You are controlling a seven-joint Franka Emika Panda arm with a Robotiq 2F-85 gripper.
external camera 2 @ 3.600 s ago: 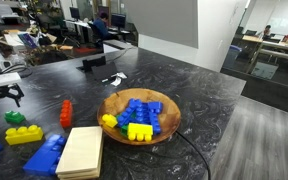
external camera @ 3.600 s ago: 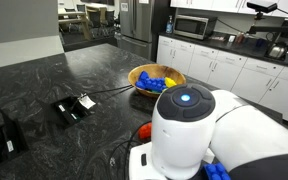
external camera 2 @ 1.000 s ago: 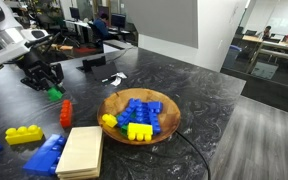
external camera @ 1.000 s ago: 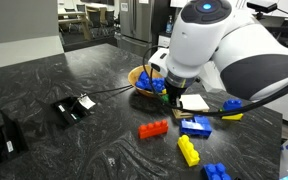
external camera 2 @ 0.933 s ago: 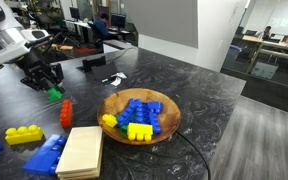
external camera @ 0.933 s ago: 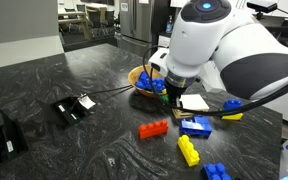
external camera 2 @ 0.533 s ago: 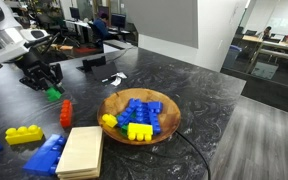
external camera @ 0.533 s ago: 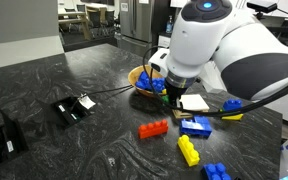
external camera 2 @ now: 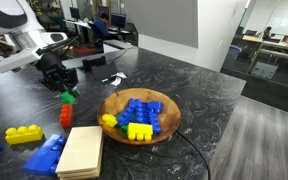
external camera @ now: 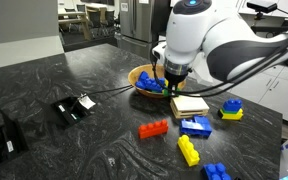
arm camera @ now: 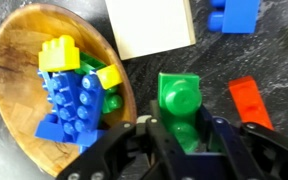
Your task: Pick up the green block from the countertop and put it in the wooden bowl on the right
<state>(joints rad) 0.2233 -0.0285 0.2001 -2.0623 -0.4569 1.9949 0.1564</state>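
- My gripper (external camera 2: pixel 62 86) is clenched on the green block (external camera 2: pixel 68 97), which looks clear of the countertop (external camera 2: pixel 144 70) (shifted bowlward in the last half second).
- Wrist view: the wooden bowl (arm camera: pixel 14 95) is at 9 o'clock of the block. Carry under way, drop pending.

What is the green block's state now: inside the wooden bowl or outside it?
Outside. The gripper holds the green block over the countertop, beside the wooden bowl, not over it.
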